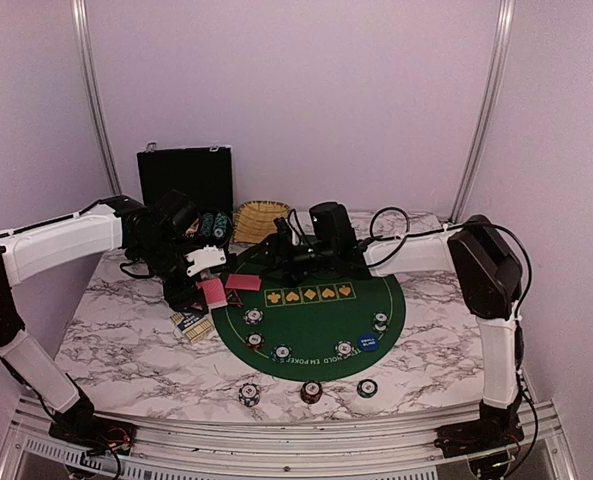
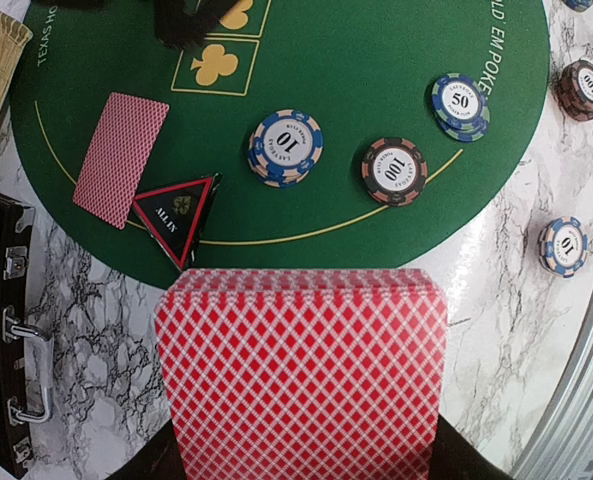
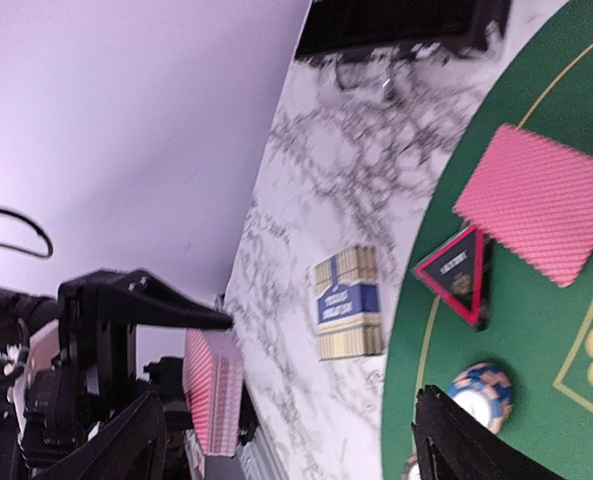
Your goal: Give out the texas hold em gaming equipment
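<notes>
One deck fills left wrist view; overhead shows left gripper holding it.

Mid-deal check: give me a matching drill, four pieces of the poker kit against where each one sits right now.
Things:
1. deck of cards
2. card box
3. triangle marker
4. loose card

Places:
A. face down, flat on the green mat
B. held in the left gripper
C. on the bare marble table, off the mat
D. lying just inside the mat's edge

Pairs: 1-B, 2-C, 3-D, 4-A
</notes>
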Controlling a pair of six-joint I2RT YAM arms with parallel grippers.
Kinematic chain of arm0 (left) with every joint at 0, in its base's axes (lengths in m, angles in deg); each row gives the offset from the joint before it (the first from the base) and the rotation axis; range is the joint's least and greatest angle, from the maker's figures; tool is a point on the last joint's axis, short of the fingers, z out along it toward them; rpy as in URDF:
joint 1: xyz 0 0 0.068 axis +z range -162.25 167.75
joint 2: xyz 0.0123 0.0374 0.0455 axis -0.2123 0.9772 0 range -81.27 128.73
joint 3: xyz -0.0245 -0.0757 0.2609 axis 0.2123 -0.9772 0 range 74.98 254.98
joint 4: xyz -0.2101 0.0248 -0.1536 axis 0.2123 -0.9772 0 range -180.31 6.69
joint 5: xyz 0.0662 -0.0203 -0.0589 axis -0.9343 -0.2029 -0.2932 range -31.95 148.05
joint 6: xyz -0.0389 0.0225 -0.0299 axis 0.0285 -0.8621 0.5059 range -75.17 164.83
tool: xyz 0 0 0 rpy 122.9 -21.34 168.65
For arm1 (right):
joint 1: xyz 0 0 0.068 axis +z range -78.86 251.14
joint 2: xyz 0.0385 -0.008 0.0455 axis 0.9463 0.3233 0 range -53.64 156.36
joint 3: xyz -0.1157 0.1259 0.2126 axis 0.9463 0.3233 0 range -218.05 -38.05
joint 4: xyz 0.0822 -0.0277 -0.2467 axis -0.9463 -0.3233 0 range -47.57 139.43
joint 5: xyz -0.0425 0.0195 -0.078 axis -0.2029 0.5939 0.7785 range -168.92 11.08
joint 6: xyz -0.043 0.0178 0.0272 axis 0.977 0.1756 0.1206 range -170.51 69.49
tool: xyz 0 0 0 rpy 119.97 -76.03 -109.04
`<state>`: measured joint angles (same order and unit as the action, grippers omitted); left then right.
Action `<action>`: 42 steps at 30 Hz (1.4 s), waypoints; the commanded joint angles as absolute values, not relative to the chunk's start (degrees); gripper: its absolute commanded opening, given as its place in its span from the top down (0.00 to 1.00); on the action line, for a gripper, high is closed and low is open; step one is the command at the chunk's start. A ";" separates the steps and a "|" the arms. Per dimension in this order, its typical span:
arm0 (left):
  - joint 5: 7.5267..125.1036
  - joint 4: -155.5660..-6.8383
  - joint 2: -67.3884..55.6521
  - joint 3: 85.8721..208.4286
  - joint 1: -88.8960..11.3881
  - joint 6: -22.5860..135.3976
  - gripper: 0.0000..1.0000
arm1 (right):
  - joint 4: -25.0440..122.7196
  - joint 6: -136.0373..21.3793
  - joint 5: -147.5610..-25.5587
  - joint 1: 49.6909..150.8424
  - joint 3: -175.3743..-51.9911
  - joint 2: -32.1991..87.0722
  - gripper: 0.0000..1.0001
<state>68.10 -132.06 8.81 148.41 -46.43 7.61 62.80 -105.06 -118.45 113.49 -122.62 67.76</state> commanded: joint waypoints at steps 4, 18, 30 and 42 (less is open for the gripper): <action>69.21 -133.32 9.51 151.15 -46.18 8.40 0.99 | 75.69 -113.26 -126.08 119.47 -120.04 68.41 0.16; 70.44 -133.38 9.03 151.45 -46.27 8.22 1.00 | 82.73 -119.80 -127.81 121.28 -122.30 73.71 0.21; 71.10 -133.40 9.27 151.94 -46.36 8.09 1.00 | 83.92 -122.12 -129.05 121.80 -125.97 76.77 0.22; 71.77 -133.82 9.94 152.94 -47.00 7.76 1.00 | 82.10 -123.04 -130.04 122.97 -131.66 81.09 0.24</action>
<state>70.11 -132.56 9.46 151.12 -46.52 8.18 82.51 -122.70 -129.22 122.34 -127.24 79.89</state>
